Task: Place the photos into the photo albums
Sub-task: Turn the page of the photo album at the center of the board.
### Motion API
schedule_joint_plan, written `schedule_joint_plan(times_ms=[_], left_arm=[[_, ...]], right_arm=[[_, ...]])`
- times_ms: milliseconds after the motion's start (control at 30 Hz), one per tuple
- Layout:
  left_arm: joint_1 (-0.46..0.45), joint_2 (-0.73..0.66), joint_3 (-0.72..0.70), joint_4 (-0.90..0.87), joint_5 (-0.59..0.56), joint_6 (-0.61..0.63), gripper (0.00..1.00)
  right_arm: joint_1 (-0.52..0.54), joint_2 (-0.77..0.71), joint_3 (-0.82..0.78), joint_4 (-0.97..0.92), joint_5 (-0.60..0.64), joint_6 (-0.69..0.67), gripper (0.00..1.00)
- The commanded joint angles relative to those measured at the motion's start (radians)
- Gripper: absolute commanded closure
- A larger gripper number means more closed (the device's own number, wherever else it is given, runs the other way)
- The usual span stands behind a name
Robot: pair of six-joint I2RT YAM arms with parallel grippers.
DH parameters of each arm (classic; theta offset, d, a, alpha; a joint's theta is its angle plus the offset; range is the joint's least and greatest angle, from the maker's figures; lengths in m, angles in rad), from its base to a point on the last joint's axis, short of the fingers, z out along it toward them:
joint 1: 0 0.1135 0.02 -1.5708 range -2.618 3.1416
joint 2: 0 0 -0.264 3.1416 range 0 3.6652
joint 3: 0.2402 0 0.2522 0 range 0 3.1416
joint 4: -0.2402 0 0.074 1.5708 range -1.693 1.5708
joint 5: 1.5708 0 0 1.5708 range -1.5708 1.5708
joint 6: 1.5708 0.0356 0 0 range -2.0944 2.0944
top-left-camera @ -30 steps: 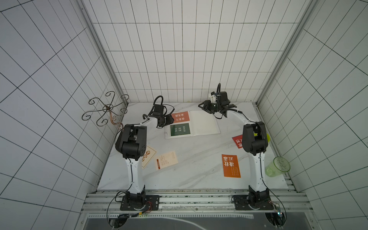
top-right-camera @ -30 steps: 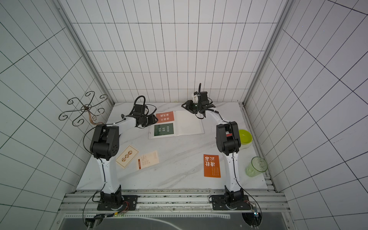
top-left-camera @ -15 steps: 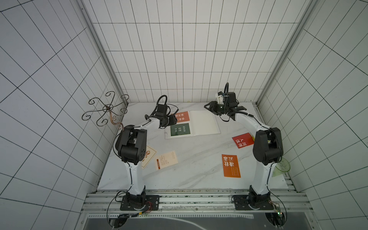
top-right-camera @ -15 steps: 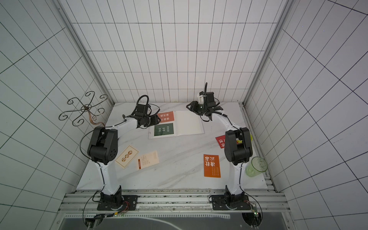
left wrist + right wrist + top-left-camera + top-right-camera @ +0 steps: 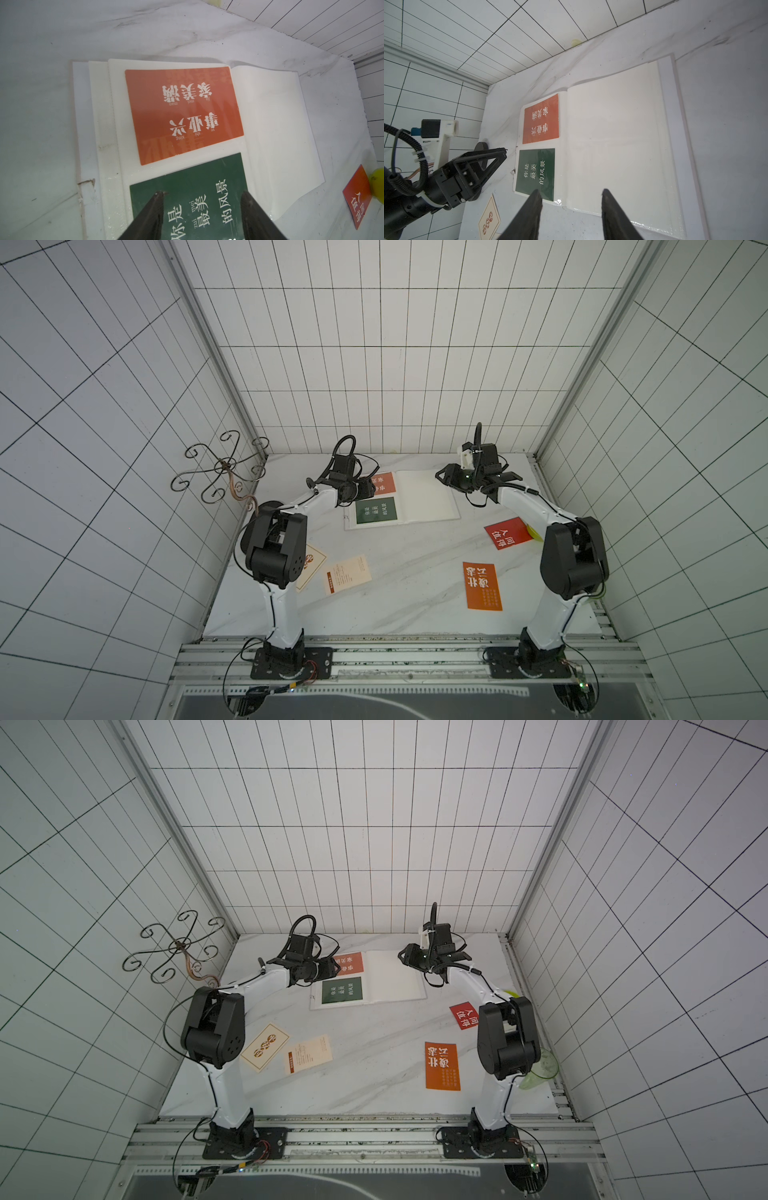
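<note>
Change noted: right arm (image 5: 573, 560) has swung its elbow out rightward, uncovering the red card (image 5: 506, 533). Right claw (image 5: 571, 190) drawn right, now above the right edge of the album (image 5: 424, 497). Left claw (image 5: 202, 194) barely shifted, hovering over the green card (image 5: 376, 510). Both claws part open, empty. Album open, far centre: filed orange card (image 5: 383, 482) and green card on left page, right page blank. Judged: two filed, four loose, namely red card right, loose orange card (image 5: 482, 585) near right, cream cards (image 5: 309, 1054) near left. White marbled table (image 5: 407, 614); tiled walls (image 5: 374, 364); iron scroll hanger (image 5: 224, 466) left; green cup (image 5: 544, 1067) near right.
</note>
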Motion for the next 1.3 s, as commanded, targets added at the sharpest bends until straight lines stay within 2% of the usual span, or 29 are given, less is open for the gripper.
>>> schedule_joint_plan(times_ms=[0,233,400,667,900,1267], left_arm=[[-0.044,-0.057,0.054,-0.007,-0.052,0.015,0.41],[-0.168,-0.039,0.158,-0.054,-0.112,0.055,0.37],[-0.267,0.018,0.231,-0.082,-0.174,0.103,0.36],[-0.356,0.125,0.323,-0.118,-0.179,0.111,0.35],[-0.403,0.239,0.412,-0.15,-0.214,0.15,0.35],[-0.422,0.385,0.451,-0.186,-0.25,0.184,0.35]], right_arm=[[0.006,-0.097,-0.099,-0.028,0.083,-0.036,0.52],[0.028,-0.241,-0.192,-0.079,0.234,-0.11,0.52],[0.028,-0.354,-0.289,-0.085,0.274,-0.124,0.52],[0.028,-0.445,-0.423,-0.068,0.286,-0.117,0.52],[0.035,-0.477,-0.45,-0.092,0.239,-0.068,0.52],[0.046,-0.572,-0.514,-0.119,0.292,-0.079,0.52]])
